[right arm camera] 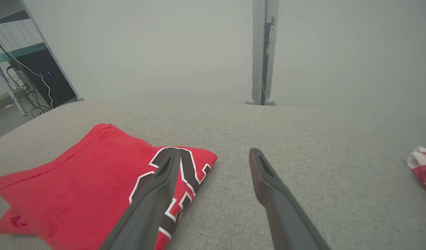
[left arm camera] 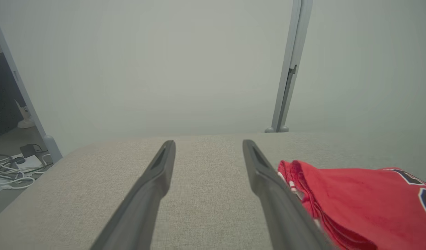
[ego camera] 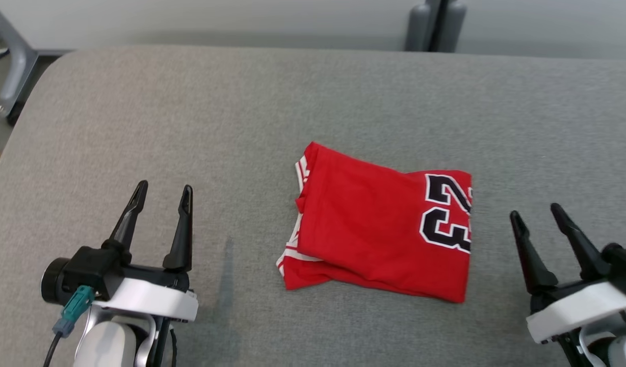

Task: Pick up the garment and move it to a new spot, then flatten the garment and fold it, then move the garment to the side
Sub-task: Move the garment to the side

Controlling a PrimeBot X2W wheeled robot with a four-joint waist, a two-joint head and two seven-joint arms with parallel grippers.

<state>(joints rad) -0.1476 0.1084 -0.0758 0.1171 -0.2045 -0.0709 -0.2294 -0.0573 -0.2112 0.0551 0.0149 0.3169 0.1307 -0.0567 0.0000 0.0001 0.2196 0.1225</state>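
**Folded red garment lay between your two open grippers**

You had the red garment (ego camera: pixel 379 224) lying folded on the grey fabric surface (ego camera: pixel 241 102), a little right of the middle. It lay between the two grippers and touched neither. Your left gripper (ego camera: pixel 162 196) sat near left, its fingers spread with nothing between them. Your right gripper (ego camera: pixel 537 214) sat near right, just beside the garment's right edge, its fingers likewise spread and empty.

The black-and-white number on the garment ran off over the right-hand fold, so you could read only part of it. White-striped trim peeked out at the left edge, and how many layers lay beneath was hidden.

In the right wrist view one finger (right arm camera: pixel 150 201) covered part of the number. A scrap of red and white cloth (right arm camera: pixel 423 166) was cut off by that view's right border, with too little showing to identify it. The right gripper's body ran out of the head view.
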